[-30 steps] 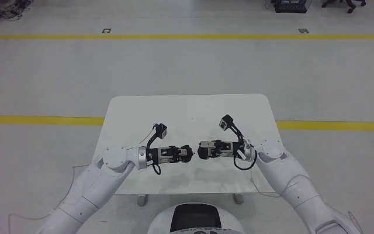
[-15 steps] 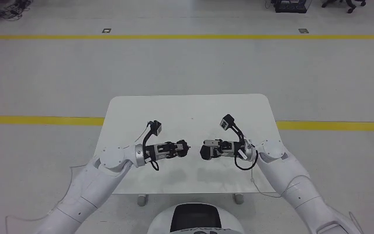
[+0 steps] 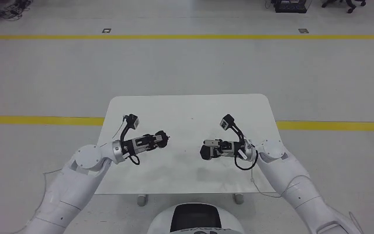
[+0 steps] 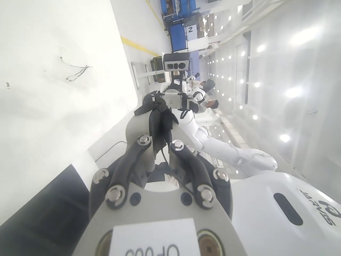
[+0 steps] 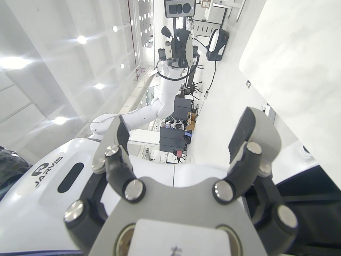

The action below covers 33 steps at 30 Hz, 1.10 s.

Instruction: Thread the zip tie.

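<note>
My left gripper hovers over the left half of the white table. In the left wrist view its fingers are pressed together on a thin black strip, apparently the zip tie, whose tail runs back toward the wrist. My right gripper hangs over the table's middle, facing the left one across a gap. In the right wrist view it stands wide open with nothing between its fingers, and the left gripper shows farther off.
A few thin dark marks lie on the table top near its middle. The table's front edge runs well below both grippers. Bare floor with yellow lines surrounds the table.
The two grippers were nearly touching one second ago. My left gripper has since pulled away to the left and slightly farther forward; the right one backed off a little and stays open.
</note>
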Tool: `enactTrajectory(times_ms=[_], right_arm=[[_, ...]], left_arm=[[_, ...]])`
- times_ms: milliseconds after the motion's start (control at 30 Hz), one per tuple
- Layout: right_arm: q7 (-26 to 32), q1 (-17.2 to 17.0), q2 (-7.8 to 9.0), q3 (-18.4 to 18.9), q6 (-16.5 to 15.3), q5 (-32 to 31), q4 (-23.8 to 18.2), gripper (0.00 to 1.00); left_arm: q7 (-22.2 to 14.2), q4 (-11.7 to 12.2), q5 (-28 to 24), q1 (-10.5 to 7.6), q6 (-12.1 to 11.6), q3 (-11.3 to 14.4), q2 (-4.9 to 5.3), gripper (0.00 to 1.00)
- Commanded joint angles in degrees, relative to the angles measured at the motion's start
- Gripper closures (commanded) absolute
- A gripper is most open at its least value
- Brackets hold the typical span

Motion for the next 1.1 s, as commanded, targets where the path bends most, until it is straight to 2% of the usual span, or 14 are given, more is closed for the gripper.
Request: enactTrajectory(times_ms=[0,200,233,333,467,533,600,733,1067], right_arm=[[0.0,0.0,0.0,0.0,0.0,0.0,0.0,0.0],[-0.43,0.02,0.01,0.05,0.12,-0.28,0.01,0.0],[-1.5,0.35,0.11,0.19,0.88,-1.83,-0.03,0.0],[0.73,3.17,0.52,0.51,4.49,-5.57,1.25,0.0],[2.13,7.43,0.9,0.07,5.32,-13.35,4.1,0.0],[3.82,9.98,0.88,-1.32,5.58,-17.77,5.69,0.0],[6.22,12.87,0.69,-4.04,4.62,-24.42,6.52,0.0],[7.15,16.89,-0.09,-9.45,3.28,-35.75,7.9,0.0],[7.15,16.89,-0.09,-9.45,3.28,-35.75,7.9,0.0]], left_arm=[[-0.04,-0.2,-0.34,0.54,-0.16,-0.56,0.12,1.0],[0.06,-0.31,-0.48,0.77,-0.24,-0.82,0.17,1.0],[0.06,-0.31,-0.48,0.77,-0.24,-0.82,0.17,1.0],[0.06,-0.31,-0.48,0.77,-0.24,-0.82,0.17,1.0],[0.06,-0.31,-0.48,0.77,-0.24,-0.82,0.17,1.0],[0.06,-0.31,-0.48,0.77,-0.24,-0.82,0.17,1.0],[0.06,-0.31,-0.48,0.77,-0.24,-0.82,0.17,1.0],[0.06,-0.31,-0.48,0.77,-0.24,-0.82,0.17,1.0],[0.06,-0.31,-0.48,0.77,-0.24,-0.82,0.17,1.0]])
